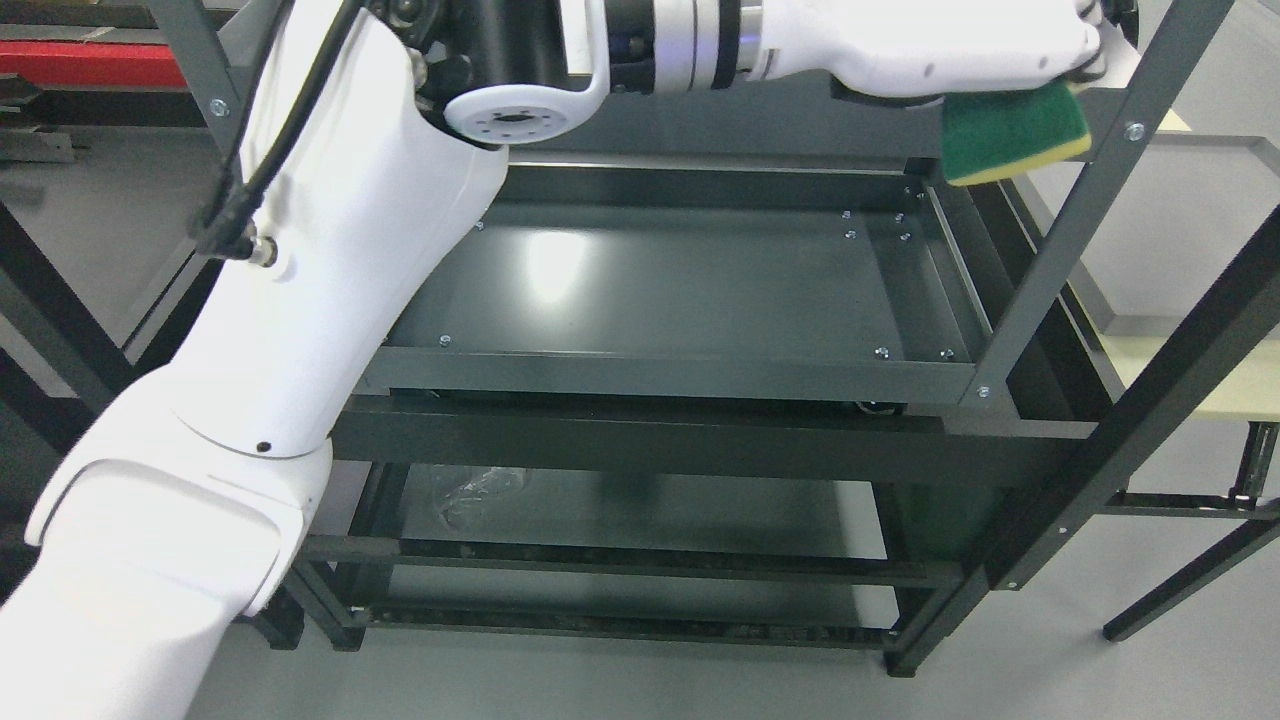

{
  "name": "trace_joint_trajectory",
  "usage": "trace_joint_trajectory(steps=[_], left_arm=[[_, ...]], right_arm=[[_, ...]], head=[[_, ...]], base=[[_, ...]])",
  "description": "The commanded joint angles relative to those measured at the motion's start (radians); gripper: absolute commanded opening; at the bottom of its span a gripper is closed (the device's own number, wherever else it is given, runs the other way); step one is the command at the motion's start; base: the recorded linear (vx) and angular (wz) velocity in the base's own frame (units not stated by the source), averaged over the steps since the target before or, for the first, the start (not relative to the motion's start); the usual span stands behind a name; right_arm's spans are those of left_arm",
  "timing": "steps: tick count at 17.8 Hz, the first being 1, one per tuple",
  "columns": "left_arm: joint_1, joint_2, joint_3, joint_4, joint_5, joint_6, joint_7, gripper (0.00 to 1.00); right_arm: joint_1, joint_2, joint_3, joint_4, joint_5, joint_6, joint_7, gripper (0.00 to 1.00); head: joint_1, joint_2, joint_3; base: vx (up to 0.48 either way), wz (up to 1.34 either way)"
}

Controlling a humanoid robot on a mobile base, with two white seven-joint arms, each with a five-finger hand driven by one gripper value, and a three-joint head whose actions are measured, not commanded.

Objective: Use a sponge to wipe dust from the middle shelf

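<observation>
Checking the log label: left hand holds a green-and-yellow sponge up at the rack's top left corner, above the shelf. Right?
Not quite. The head view shows the left hand holding the green-and-yellow sponge up at the rack's top right corner, not the top left. The rest stands: the sponge is above the shelf, not touching it.

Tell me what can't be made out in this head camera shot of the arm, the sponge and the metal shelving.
- Left hand, head view: its fingers run off the top edge, so the grip on the green and yellow sponge is mostly unseen.
- Dark grey metal shelf tray: its left part is hidden behind the white arm.
- Dust on that tray: too fine to tell; glare washes out the surface.
- Right arm: out of view.
</observation>
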Motion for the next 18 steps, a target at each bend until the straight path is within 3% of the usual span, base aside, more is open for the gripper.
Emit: trace_joint_trajectory(steps=[1, 6, 8, 12, 18], left_arm=[[-0.033, -0.024, -0.166, 0.092, -0.026, 0.000, 0.001, 0.01], [0.024, -0.024, -0.067, 0.092, -0.110, 0.000, -0.005, 0.01], [0.056, 0.058, -0.014, 0.075, -0.110, 0.000, -0.005, 0.01], [0.125, 0.162, 0.203, 0.040, -0.106, 0.000, -0.051, 0.01], [0.173, 0.185, 0.532, 0.035, -0.012, 0.000, -0.221, 0.02]], right_arm=[[0.000, -0.017, 0.000, -0.017, 0.000, 0.073, 0.000, 1.00], [0.000, -0.017, 0.000, -0.017, 0.000, 0.073, 0.000, 1.00], [0.000, -0.017, 0.000, -0.017, 0.000, 0.073, 0.000, 1.00], [0.000, -0.017, 0.000, -0.017, 0.000, 0.073, 0.000, 1.00], [0.000, -0.017, 0.000, -0.017, 0.000, 0.073, 0.000, 1.00]], head=[[0.0000, 0.000, 0.000], [0.0000, 0.000, 0.000], [0.0000, 0.000, 0.000], [0.0000, 0.000, 0.000], [0.0000, 0.000, 0.000]], base=[[-0.042, 0.00], [-0.031, 0.00], [0.000, 0.00], [0.000, 0.00], [0.000, 0.00]])
